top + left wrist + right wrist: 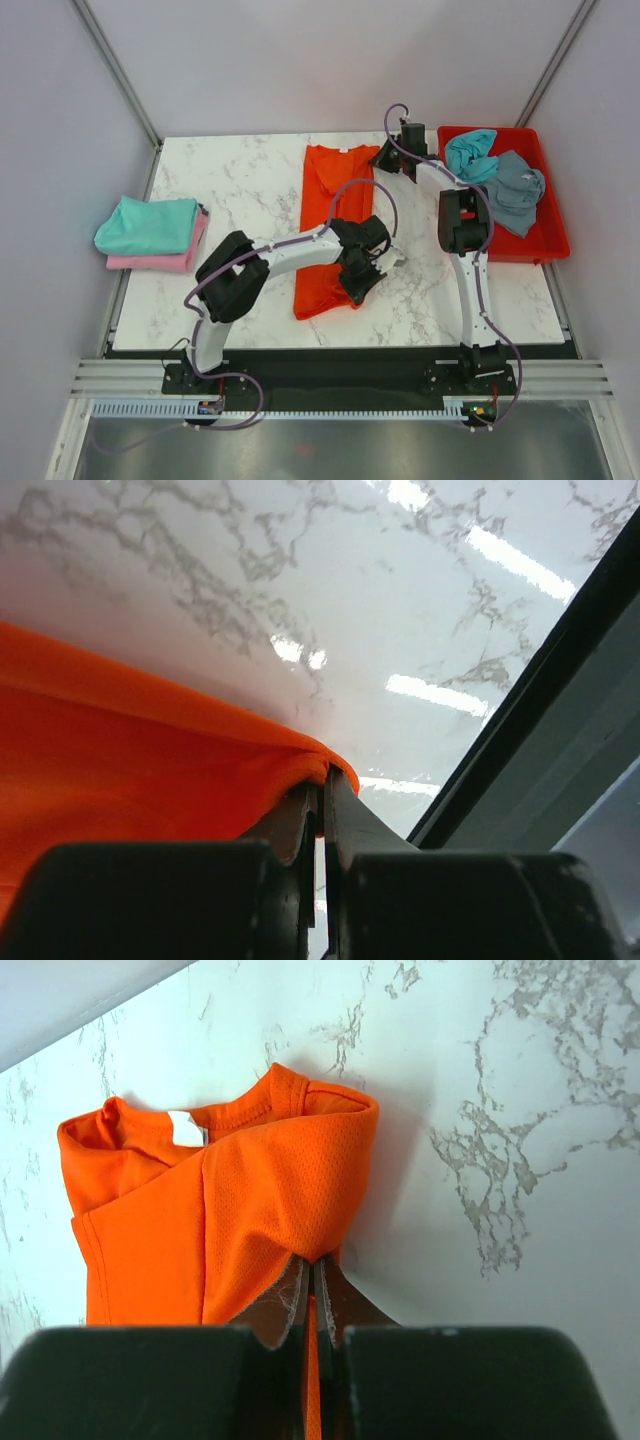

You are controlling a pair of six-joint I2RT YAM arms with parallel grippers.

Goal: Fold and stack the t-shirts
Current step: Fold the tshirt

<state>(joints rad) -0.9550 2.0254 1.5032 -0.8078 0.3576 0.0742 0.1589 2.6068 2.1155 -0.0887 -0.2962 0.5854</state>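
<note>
The orange t-shirt lies as a long narrow strip down the middle of the marble table, collar at the far end. My left gripper is shut on its near right edge; the left wrist view shows cloth pinched between the jaws. My right gripper is shut on the far right edge near the collar; the right wrist view shows the orange shirt with its white label. A folded teal shirt lies on a folded pink one at the left. A teal shirt and a grey-blue shirt lie crumpled in the red tray.
The table's near edge and black frame run close beside my left gripper. White walls enclose the table on three sides. Bare marble lies between the folded stack and the orange shirt.
</note>
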